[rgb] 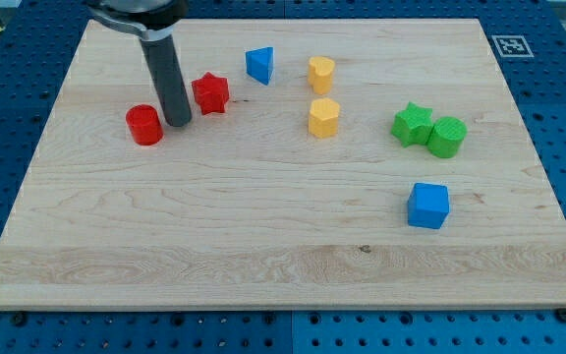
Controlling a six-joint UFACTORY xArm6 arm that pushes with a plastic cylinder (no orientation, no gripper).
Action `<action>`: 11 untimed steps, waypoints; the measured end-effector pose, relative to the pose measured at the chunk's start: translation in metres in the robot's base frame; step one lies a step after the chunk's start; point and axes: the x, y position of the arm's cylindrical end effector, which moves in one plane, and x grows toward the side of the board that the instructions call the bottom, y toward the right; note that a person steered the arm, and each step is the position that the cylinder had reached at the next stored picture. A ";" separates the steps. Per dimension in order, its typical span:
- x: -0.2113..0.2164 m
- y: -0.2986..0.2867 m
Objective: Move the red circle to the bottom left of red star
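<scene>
The red circle (pixel 144 125) stands on the wooden board at the view's upper left. The red star (pixel 210 93) lies to its right and a little higher. My tip (pixel 178 123) rests on the board between them, just right of the red circle and below-left of the red star. The dark rod rises from it toward the view's top. The tip looks very close to the circle; contact cannot be told.
A blue triangle (pixel 259 65) lies right of the star. Two yellow blocks (pixel 321 73) (pixel 324 117) stand at top centre. A green star (pixel 412 125) touches a green cylinder (pixel 447 136) at right. A blue cube (pixel 427 206) sits below them.
</scene>
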 end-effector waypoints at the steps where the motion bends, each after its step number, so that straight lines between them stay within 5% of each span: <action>1: 0.000 0.021; 6: -0.010 0.022; 9: -0.010 -0.063; 11: 0.033 -0.126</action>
